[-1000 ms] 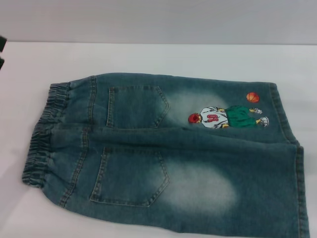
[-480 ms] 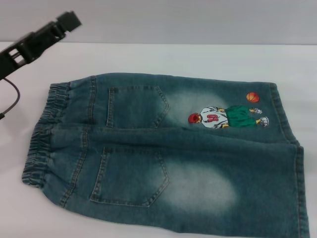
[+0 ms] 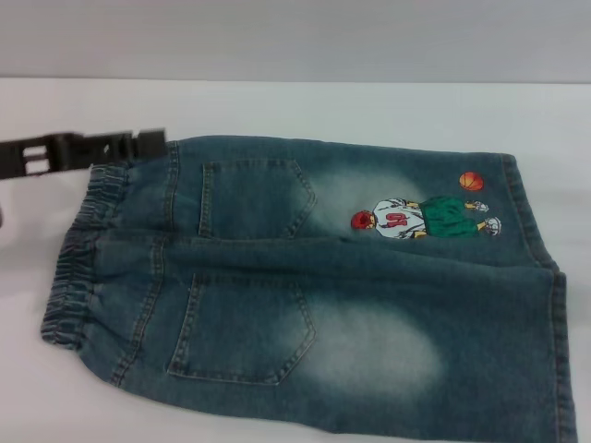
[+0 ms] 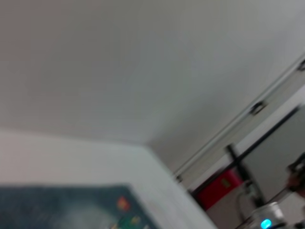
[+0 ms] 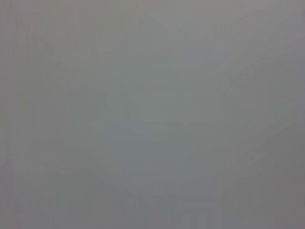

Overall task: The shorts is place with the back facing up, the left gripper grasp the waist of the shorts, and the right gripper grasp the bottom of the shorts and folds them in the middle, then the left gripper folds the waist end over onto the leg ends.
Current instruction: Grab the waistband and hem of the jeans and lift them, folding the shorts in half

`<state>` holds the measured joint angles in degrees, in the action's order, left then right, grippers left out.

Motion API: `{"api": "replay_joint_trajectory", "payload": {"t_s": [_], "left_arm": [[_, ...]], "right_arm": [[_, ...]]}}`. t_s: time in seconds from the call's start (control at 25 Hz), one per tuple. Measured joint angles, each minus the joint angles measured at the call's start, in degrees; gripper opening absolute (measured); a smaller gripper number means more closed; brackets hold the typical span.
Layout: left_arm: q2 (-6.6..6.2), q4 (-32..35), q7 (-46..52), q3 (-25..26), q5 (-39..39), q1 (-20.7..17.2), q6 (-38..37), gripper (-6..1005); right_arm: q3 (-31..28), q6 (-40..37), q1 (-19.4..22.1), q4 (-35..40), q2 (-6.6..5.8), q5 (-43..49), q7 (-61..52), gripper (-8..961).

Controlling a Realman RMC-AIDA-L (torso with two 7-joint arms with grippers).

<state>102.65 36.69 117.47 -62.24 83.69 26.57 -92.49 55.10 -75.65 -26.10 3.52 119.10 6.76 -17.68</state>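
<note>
Left claw [image 3: 138,144] lowered, shorts [image 3: 314,286] waist leftward

White table [image 3: 369,106] meets grey wall [image 3: 295,37].

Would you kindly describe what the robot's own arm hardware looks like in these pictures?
Only the left tool shows in the head view: a black, angular, blocky piece with rectangular cut-outs along its frame, its tip by the puckered darker-blue elastic waist of the faded blue denim shorts. The right tool appears at the lower right of the left wrist view.
</note>
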Motion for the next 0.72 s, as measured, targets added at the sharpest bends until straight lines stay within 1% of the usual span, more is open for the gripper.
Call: {"api": "replay_joint_trajectory", "payload": {"t_s": [0.08, 0.28, 0.44, 0.6, 0.72], "left_arm": [[-0.01, 2.08, 3.61, 3.18, 6.52, -0.60, -0.54, 752], [-0.02, 5.01, 8.80, 9.36, 17.46, -1.64, -3.42, 752], [-0.02, 6.71, 12.09, 13.93, 26.31, -2.17, -4.89, 752], [-0.02, 7.16, 13.92, 16.34, 32.23, -2.37, -5.15, 752], [0.01, 7.16, 14.88, 16.61, 35.34, -2.39, -5.19, 752]], "right_arm": [[0.00, 0.84, -0.06, 0.01, -0.06, 0.00, -0.01, 554], [0.01, 3.57, -0.41, 0.42, -0.10, 0.00, -0.01, 554], [0.01, 4.01, -0.68, 0.52, -0.18, 0.00, 0.05, 554], [0.01, 4.38, -0.91, 0.54, -0.24, 0.00, 0.05, 554], [0.01, 4.81, -1.02, 0.61, -0.29, 0.00, 0.05, 554]]}}
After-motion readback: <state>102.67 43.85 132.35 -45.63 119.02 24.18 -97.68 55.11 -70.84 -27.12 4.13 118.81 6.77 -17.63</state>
